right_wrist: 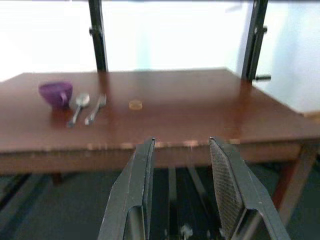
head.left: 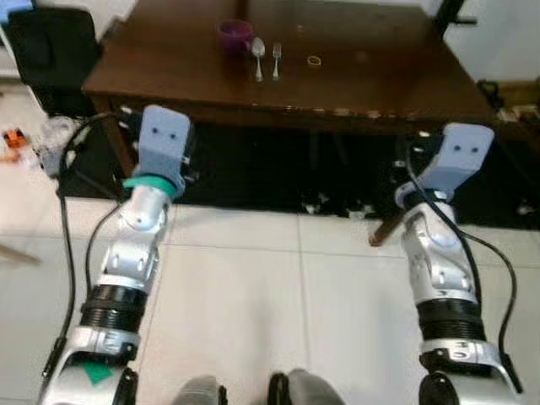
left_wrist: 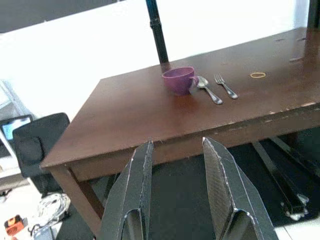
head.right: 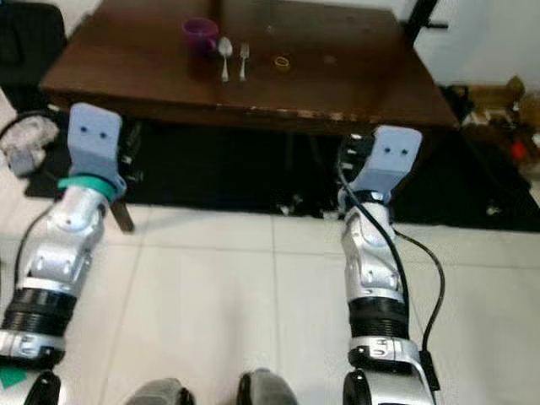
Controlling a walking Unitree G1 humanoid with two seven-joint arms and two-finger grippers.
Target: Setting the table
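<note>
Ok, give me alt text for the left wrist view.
The left hand, fingers open, faces a brown wooden table holding a purple cup, a spoon, a fork and a small yellow ring.

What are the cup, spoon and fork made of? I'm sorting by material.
Purple cup: opaque and evenly coloured, likely plastic or glazed ceramic; can't tell which. Spoon and fork: silvery and reflective, apparently metal.
</note>
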